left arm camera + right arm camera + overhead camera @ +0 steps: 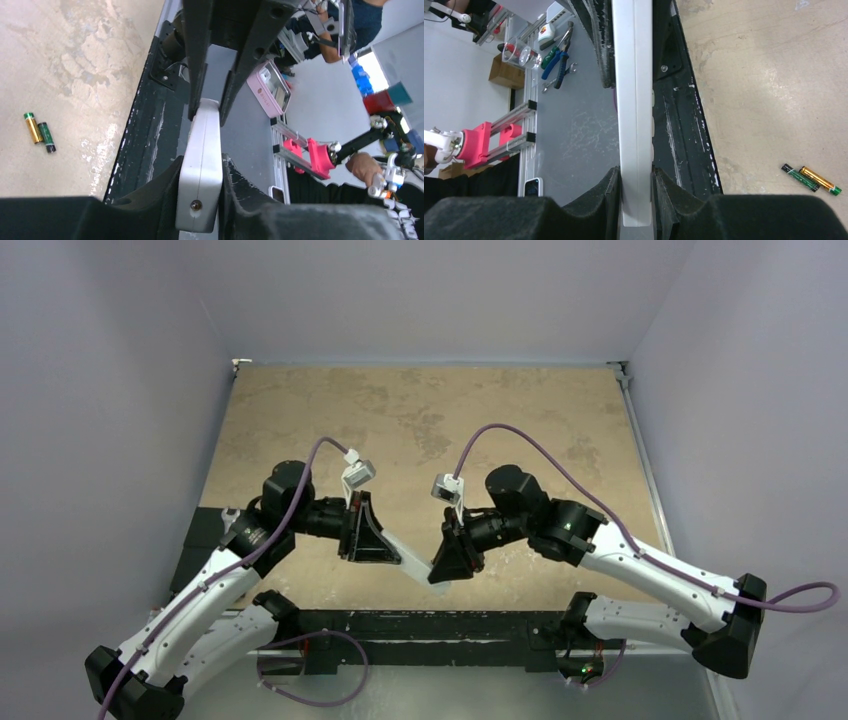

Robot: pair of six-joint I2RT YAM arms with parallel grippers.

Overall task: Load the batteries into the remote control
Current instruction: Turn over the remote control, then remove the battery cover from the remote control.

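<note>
Pale walls (120,390) enclose a tan, mottled counter (420,410).

Top view: both arms reach inward from the near edge and meet above the counter's near middle. The remote (412,562) spans the gap between them as a slim white bar, slanting from upper left to lower right. The left claw (385,545) grips its left end. The right claw (447,568) grips its right end. A black strip (420,625) runs along the near edge below both claws.

Left wrist view: the left claw's fingers (155,200) sit at the bottom, one on each side of the remote, both pressed against its faces and parted only by its thickness. A screw (196,204) shows in the remote's near end. At the far end, the right claw pinches the remote the same way. The remote hangs in the air between the two claws. The batteries (40,132) lie on the counter at the left, well apart from the remote. There are two, side by side and touching, one gold and one dark green.

Right wrist view: the right claw's fingers (589,200) clamp the remote edge-on, and the bar runs straight up to the left claw at the top. Small buttons protrude along its right edge. The batteries lie on the counter at lower right. Pliers (556,62) rest on a grey surface (574,130) to the left, and a pink fixture is mounted on metal rails beyond its edge.
</note>
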